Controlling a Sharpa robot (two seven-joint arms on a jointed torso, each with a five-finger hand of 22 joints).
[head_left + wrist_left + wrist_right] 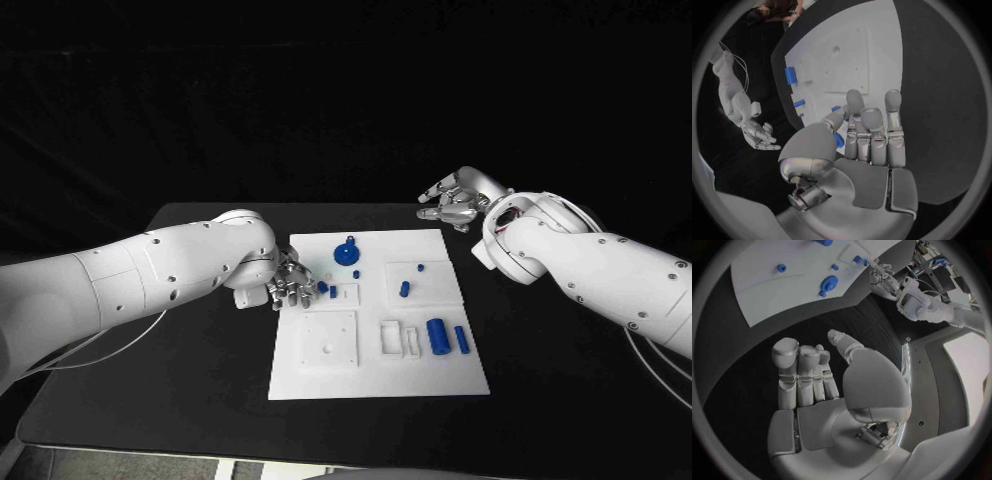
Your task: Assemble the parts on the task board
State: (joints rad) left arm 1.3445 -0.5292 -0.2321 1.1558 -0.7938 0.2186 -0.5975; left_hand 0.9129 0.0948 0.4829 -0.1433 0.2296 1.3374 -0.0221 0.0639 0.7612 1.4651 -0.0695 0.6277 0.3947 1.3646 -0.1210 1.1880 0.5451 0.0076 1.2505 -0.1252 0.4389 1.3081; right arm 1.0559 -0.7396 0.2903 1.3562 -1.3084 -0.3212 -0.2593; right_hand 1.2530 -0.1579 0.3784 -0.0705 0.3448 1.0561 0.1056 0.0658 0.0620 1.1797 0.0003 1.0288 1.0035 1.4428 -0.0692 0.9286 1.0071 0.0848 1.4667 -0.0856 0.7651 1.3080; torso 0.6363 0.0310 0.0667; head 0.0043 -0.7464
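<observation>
The white task board (378, 372) lies in the middle of the black table. My left hand (293, 285) hovers at the board's left edge. In the left wrist view its thumb and a finger (837, 120) pinch a small blue peg (839, 140). My right hand (459, 203) hovers over the table beyond the board's far right corner, fingers apart and holding nothing; the right wrist view shows its palm (817, 385) bare. A round blue knob (346, 254) stands near the board's far edge. Two blue cylinders (437, 337) lie side by side at the near right.
Small blue pieces (405, 289) sit in the board's middle section. A raised square plate (329, 340) and white slots (392, 338) take up the near half. Black table (173, 380) surrounds the board on all sides.
</observation>
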